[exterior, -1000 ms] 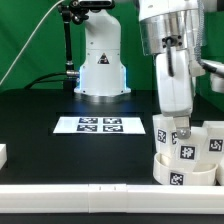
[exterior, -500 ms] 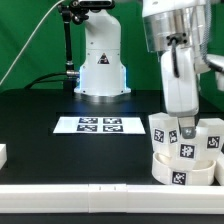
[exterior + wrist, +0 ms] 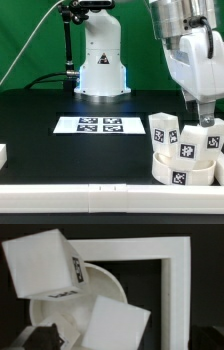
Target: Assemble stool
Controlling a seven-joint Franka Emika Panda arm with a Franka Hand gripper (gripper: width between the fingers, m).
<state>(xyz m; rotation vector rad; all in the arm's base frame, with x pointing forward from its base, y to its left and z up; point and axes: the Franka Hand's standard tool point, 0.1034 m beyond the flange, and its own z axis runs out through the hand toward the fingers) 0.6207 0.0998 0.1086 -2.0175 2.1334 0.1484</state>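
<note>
The white round stool seat (image 3: pixel 172 172) lies at the exterior view's lower right. Three chunky white tagged legs stand on it: one (image 3: pixel 164 128) at the left, one (image 3: pixel 190 143) in the middle, one (image 3: pixel 213 140) at the right. My gripper (image 3: pixel 205 110) hangs just above the right leg, jaws apart, holding nothing. In the wrist view the seat (image 3: pixel 100 287) shows with one tagged leg (image 3: pixel 45 263) and another leg (image 3: pixel 112 325) close under the camera; two dark fingertips show, at the lower left and lower right.
The marker board (image 3: pixel 100 125) lies mid-table. The robot's base (image 3: pixel 102 70) stands behind it. A long white bar (image 3: pixel 80 190) edges the table's front; a white bar frame (image 3: pixel 176 280) runs round the seat. A small white block (image 3: pixel 3 155) sits at the left edge.
My gripper has let go of the middle leg, risen and moved toward the exterior view's right. The legs and seat have stayed in place.
</note>
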